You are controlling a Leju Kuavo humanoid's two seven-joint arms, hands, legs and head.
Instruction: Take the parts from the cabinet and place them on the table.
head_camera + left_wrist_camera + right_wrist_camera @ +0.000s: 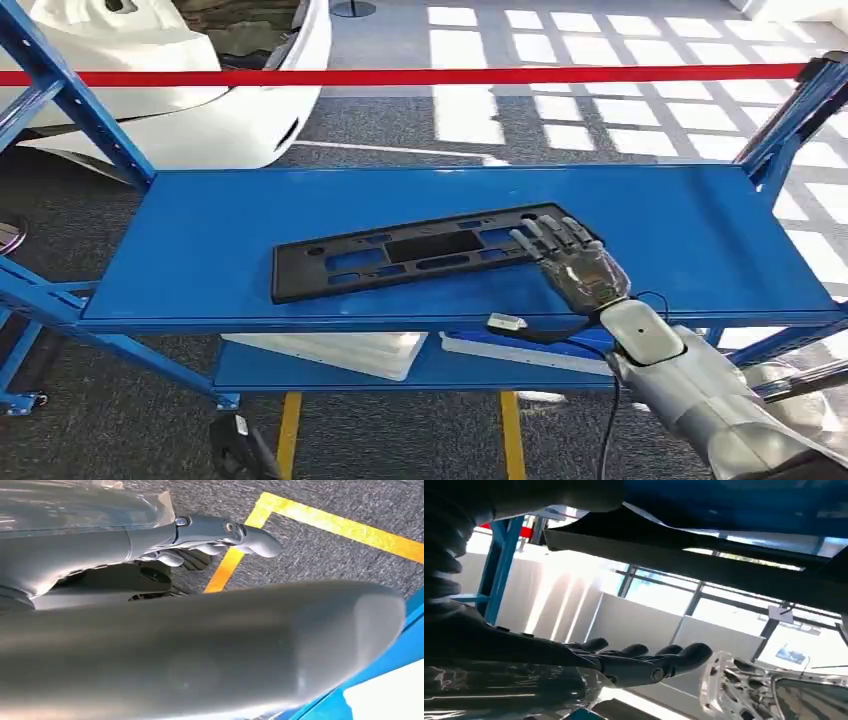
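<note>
Lying flat, long slotted black part [425, 250]

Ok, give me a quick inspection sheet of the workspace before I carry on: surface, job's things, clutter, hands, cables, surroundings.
Surface: blue metal shelf of a blue-framed rack, top level.
Job's things: one long black slotted plastic part lying flat on the shelf, slightly askew.
Clutter: white panels on the lower shelf; nothing else seen on the top shelf.
Hands: right hand hovers fingers outstretched over the part's right end, no closed grip seen; left hand hangs beside the robot's body over the floor, holding nothing.
Cables: black cable with a small white tag runs along the right wrist.
Surroundings: red barrier strap behind the rack, white car body beyond, yellow floor tape on grey carpet.
</note>
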